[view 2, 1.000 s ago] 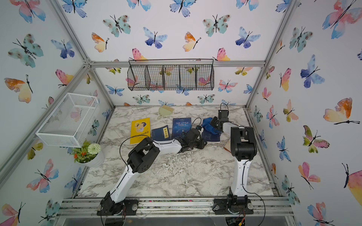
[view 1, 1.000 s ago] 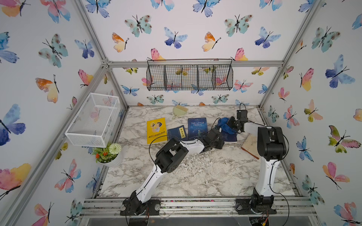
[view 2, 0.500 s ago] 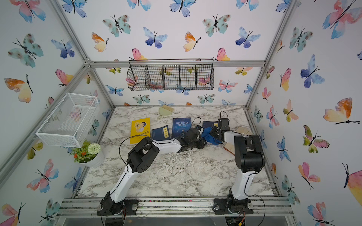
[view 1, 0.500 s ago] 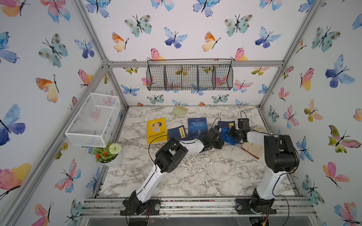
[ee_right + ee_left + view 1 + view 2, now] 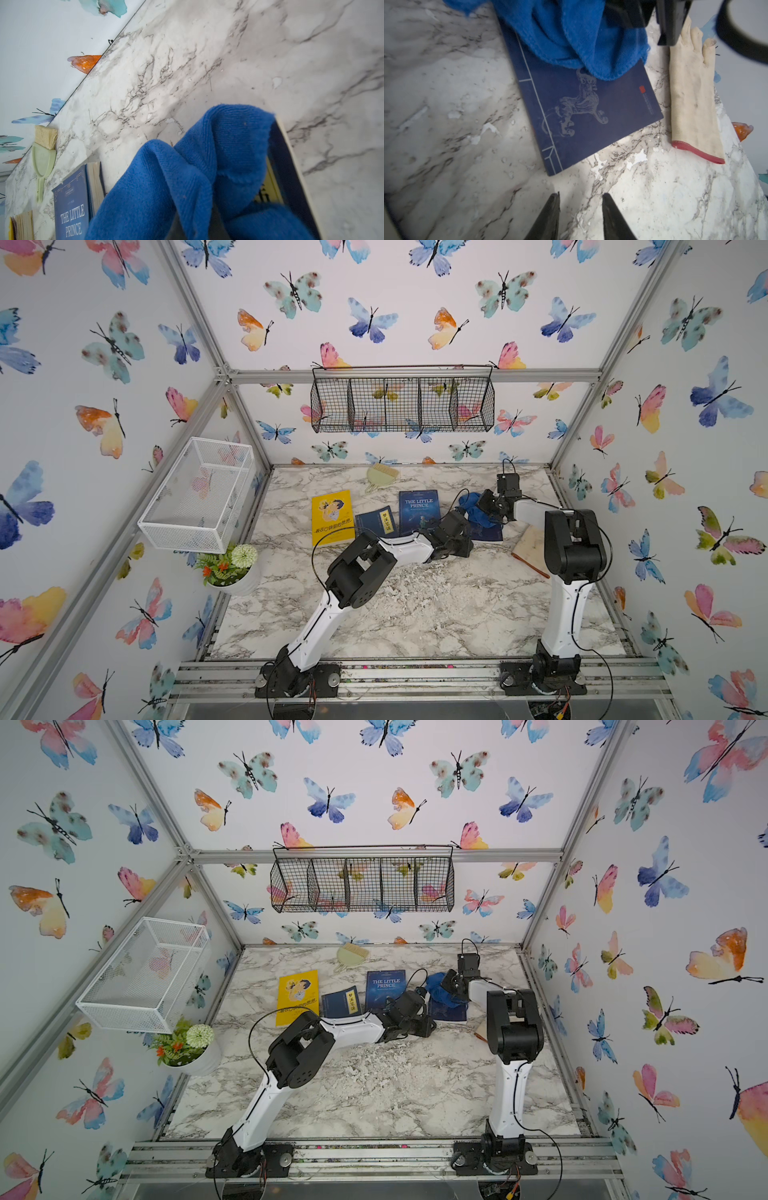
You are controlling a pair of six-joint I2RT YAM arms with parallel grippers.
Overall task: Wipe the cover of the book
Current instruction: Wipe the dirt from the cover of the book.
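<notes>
- Top views: the marble table [image 5: 415, 614] is seen whole in both. The navy book [image 5: 490, 534] lies flat toward the far right and is largely hidden by the arms and the blue cloth [image 5: 468, 502].
- Left wrist view: the book's cover and its pale beast drawing are shown plainly, with the cloth draped over one end.
- Cream glove [image 5: 691, 93]: just beside the book, and recognisable as a glove only in this view.
- Right gripper [image 5: 484, 508]: clamped on the cloth; in the right wrist view its fingers are buried in folds.
- Left gripper [image 5: 580, 196]: narrowly parted with nothing between, over bare table near the book's corner.
</notes>
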